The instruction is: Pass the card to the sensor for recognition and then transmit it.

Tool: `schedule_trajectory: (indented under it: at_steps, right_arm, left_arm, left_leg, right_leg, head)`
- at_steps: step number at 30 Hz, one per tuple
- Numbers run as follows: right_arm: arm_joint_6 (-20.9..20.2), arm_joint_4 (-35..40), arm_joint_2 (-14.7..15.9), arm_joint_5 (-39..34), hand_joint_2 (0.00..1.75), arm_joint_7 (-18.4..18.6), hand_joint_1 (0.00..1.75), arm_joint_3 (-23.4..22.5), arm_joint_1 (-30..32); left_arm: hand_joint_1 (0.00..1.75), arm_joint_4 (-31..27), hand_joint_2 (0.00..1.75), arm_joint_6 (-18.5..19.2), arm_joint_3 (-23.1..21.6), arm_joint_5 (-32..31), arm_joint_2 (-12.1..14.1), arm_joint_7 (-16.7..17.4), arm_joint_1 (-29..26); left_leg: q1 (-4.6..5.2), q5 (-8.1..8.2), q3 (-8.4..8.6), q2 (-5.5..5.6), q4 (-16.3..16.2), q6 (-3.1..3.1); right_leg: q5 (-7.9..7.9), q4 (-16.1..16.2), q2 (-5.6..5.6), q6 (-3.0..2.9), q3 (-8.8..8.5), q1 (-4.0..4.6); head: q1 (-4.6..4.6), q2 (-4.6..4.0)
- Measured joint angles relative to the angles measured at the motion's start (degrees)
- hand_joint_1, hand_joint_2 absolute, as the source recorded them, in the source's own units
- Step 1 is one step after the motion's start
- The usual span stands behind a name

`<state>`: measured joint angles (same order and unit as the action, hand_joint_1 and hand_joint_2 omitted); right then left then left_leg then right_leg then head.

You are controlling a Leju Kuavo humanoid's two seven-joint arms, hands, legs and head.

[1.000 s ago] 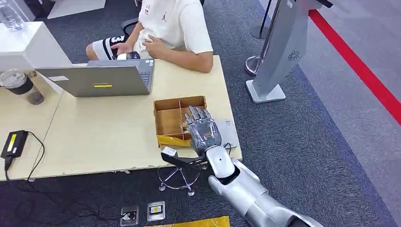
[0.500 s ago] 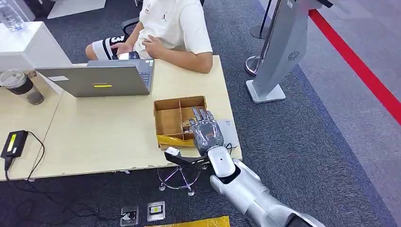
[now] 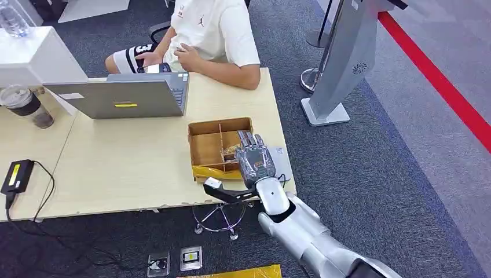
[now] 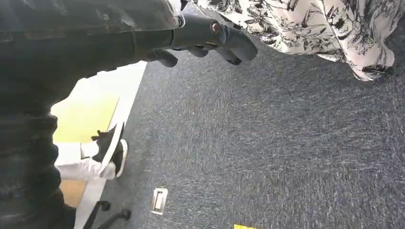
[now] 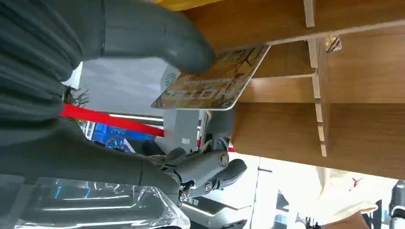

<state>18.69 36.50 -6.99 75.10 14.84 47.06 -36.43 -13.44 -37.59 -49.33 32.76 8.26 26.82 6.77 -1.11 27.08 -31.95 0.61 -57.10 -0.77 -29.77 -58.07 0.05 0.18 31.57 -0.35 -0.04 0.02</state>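
Card pinched by right robot hand over wooden tray (tan table, grey carpet).

A light wooden table is seen carrying an open laptop, a divided cardboard box, a grey pad, a black adapter and a lidded cup.

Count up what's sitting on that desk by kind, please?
Laptop: 1
Divided cardboard box: 1
Lidded cup: 1
Black charger with cord: 1
Grey flat pad by the box: 1
Total: 5
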Motion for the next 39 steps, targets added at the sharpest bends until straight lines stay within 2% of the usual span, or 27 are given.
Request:
schedule_trajectory:
  at_steps: [2,3,4,5,19,22,27,31,39]
  right_arm:
    - [0.33,-0.31,-0.17,0.0,1.75,-0.09,1.57,-0.17,-0.22]
    - [0.5,-0.44,-0.26,0.0,1.75,-0.13,1.52,-0.24,-0.34]
    - [0.7,-0.59,-0.33,0.0,1.75,-0.31,1.57,-0.28,-0.42]
    - [0.85,-0.72,-0.39,0.0,1.75,-0.46,1.54,-0.37,-0.45]
    - [1.66,-2.14,-1.22,-0.07,1.75,-0.63,1.57,-0.55,-0.68]
    - [1.68,-2.19,-1.25,0.02,1.75,-0.61,1.75,-0.55,-0.67]
    - [3.83,-2.16,-1.31,-0.24,1.75,-0.61,1.75,-0.66,-0.65]
    - [7.34,0.52,-1.27,-2.21,1.75,-0.79,1.75,-1.77,-0.64]
    - [8.0,13.96,0.37,-6.78,1.75,-1.2,1.75,-4.92,0.71]
  left_arm:
    - [0.0,0.0,1.75,-0.17,0.0,0.0,-0.11,0.5,0.0]
    - [0.0,0.0,1.75,-0.31,0.0,0.02,-0.18,0.83,0.0]
    - [0.0,0.0,1.75,-0.55,0.0,0.02,-0.26,0.98,0.0]
    - [0.0,0.0,1.75,-0.68,0.0,0.02,-0.33,1.22,0.0]
    - [0.0,0.0,1.75,-1.16,0.0,0.02,-1.05,1.97,0.0]
    - [0.0,0.0,1.75,-1.16,0.0,0.02,-1.14,2.01,0.0]
    - [0.0,0.0,1.75,-1.31,0.0,0.02,-1.25,2.14,0.0]
    - [0.0,0.0,1.75,-1.36,0.0,0.04,-1.38,2.6,-0.02]
    - [0.0,0.0,1.75,-1.29,0.0,0.04,-1.57,2.71,-0.1]
  left_leg:
    - [0.0,0.0,0.0,0.0,0.0,0.0]
    - [0.0,0.0,0.01,0.0,0.0,0.0]
    - [0.0,0.0,0.0,0.0,0.0,0.0]
    - [0.0,0.0,0.0,0.0,0.0,0.0]
    - [0.0,0.0,0.01,0.0,0.0,0.0]
    - [0.0,0.0,0.01,0.0,0.0,0.0]
    - [0.0,0.0,0.01,0.0,0.0,0.0]
    - [0.0,0.0,0.02,-0.01,0.0,0.0]
    - [0.0,-0.01,0.06,-0.02,-0.01,0.0]
  right_leg:
    - [0.0,0.0,0.0,0.0,0.0,0.0]
    - [0.0,0.0,0.0,0.0,0.0,0.0]
    - [0.0,0.0,0.0,0.0,0.0,0.0]
    - [0.0,0.0,0.0,0.0,0.0,0.0]
    - [0.0,0.0,0.01,0.0,0.0,0.0]
    - [0.0,0.0,0.0,0.0,0.0,0.0]
    - [0.0,0.0,0.0,0.0,0.0,0.0]
    - [0.01,0.0,0.01,0.01,0.0,0.0]
    - [0.02,0.0,0.05,0.01,-0.01,0.0]
  head:
    - [0.0,0.0]
    - [0.0,0.0]
    - [0.0,0.0]
    - [0.02,0.0]
    - [0.02,0.0]
    - [0.02,0.0]
    - [0.02,0.0]
    - [0.0,0.0]
    - [0.0,0.0]
